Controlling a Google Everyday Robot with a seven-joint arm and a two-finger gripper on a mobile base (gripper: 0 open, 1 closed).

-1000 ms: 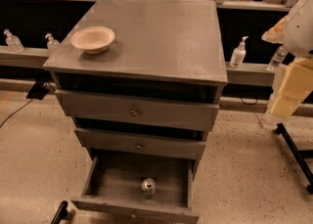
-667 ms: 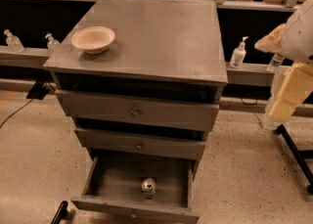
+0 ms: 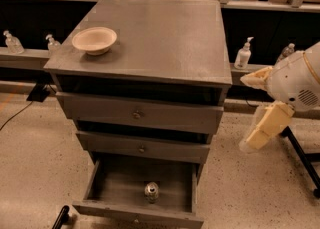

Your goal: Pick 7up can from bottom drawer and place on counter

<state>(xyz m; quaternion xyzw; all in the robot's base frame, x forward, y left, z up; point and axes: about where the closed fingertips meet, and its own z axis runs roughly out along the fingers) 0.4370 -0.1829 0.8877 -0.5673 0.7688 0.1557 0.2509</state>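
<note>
The 7up can (image 3: 151,192) stands upright in the open bottom drawer (image 3: 110,185), near its front middle, with its silver top showing. The grey counter (image 3: 165,33) is the top of the drawer cabinet. My gripper (image 3: 260,132) hangs from the white arm (image 3: 295,80) to the right of the cabinet, at about the height of the upper drawers. It is well above and to the right of the can and touches nothing.
A cream bowl (image 3: 94,40) sits on the counter's left side. The two upper drawers (image 3: 137,114) are slightly out. Clear pump bottles (image 3: 244,54) stand on a ledge behind the cabinet. A black stand leg (image 3: 302,155) is on the floor at right.
The arm and gripper have moved left and down a little, closer to the cabinet's right side. The can and the drawers have not moved.
</note>
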